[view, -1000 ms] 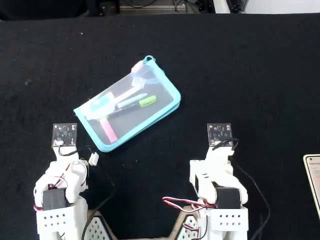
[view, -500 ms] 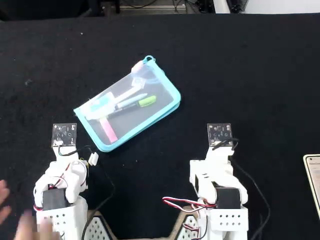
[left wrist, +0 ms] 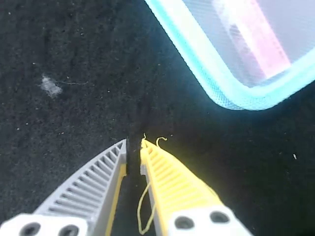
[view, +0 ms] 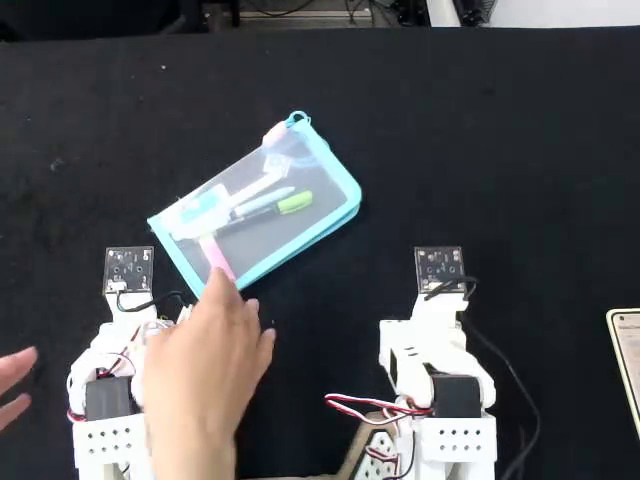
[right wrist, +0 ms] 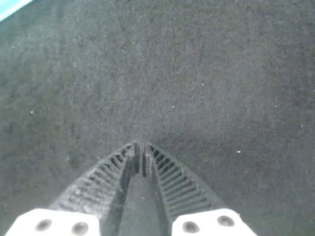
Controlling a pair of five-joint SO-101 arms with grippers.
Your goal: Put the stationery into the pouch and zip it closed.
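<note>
A clear pouch [view: 255, 215] with a light blue edge lies flat and slantwise on the black table [view: 480, 150], out ahead of the left arm [view: 105, 400]. Inside it lie a green highlighter [view: 293, 204], a dark pen [view: 255, 209] just beside it, a white and teal piece [view: 200, 213] toward the pouch's left end, and a pink bar [view: 215, 255] near the corner closest to the arms. The zip pull [view: 296, 120] sits at the far corner; whether the zip is fully drawn cannot be told.

The left gripper [left wrist: 134, 143] hangs low over the bare cloth with its grey and yellow fingers pressed together and nothing between them. In the left wrist view the pouch's rounded near corner [left wrist: 231, 96] is close ahead of the tips but apart from them, and the pink bar [left wrist: 258, 42] shows through the clear wall.

The right gripper [right wrist: 141, 146] is likewise clenched on nothing, tips together above the dark cloth, well apart from the pouch.

From the high view a person's hand [view: 205, 365] lies over the left arm, its fingertips at the pouch's near corner; whether they touch it cannot be told. A phone with a pale edge [view: 626, 365] lies at the table's right edge.
</note>
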